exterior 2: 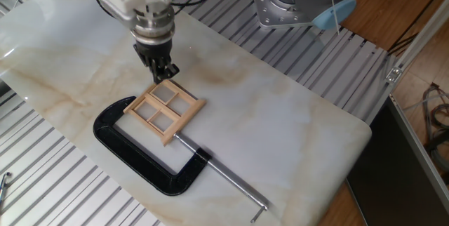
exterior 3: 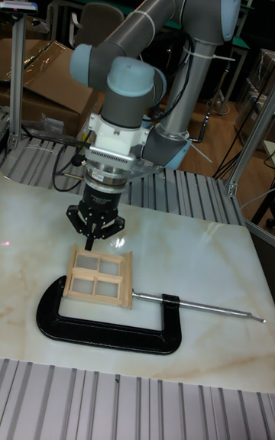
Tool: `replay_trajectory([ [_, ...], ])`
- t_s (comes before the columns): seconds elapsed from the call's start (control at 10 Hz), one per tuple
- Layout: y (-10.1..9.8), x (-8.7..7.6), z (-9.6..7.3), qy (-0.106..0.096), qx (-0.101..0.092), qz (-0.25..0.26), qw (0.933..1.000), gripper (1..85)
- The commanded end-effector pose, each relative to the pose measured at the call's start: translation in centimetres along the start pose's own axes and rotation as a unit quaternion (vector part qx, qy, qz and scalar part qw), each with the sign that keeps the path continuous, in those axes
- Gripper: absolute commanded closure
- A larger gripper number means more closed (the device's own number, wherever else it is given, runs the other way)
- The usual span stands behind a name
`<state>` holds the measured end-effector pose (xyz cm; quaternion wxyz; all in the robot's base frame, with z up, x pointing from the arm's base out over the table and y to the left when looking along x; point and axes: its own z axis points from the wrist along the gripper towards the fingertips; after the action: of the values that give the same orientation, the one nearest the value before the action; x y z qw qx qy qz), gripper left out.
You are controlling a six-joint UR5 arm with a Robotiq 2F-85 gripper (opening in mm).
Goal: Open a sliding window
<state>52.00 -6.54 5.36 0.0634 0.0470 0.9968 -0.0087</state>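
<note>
The sliding window (exterior 2: 164, 109) is a small light wooden frame with four panes, lying flat on the marble tabletop (exterior 2: 280, 121). It is held between the jaw and the screw of a black C-clamp (exterior 2: 140, 159). My gripper (exterior 2: 165, 74) hangs just above the window's far edge, pointing down, its fingers closed together with nothing between them. In the tall fixed view the gripper (exterior 3: 92, 241) hovers right over the upper left part of the window (exterior 3: 97, 273), just short of its top rail. The C-clamp (exterior 3: 107, 329) curves below the frame.
The clamp's long screw rod (exterior 2: 231, 182) runs out toward the table's front right. The arm's base (exterior 2: 287, 1) stands at the back on a ribbed metal surface (exterior 2: 337, 57) that surrounds the marble slab. Cardboard boxes (exterior 3: 46, 81) sit behind the table.
</note>
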Motion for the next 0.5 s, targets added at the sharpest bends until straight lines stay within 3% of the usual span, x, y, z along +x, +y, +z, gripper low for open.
replay_trajectory([
  [0.0, 0.75, 0.02, 2.57, -0.013, -0.002, 0.022, 0.9997, 85.0],
  [0.4, 1.63, 0.29, 3.17, -0.017, -0.008, 0.03, 0.9994, 85.0],
])
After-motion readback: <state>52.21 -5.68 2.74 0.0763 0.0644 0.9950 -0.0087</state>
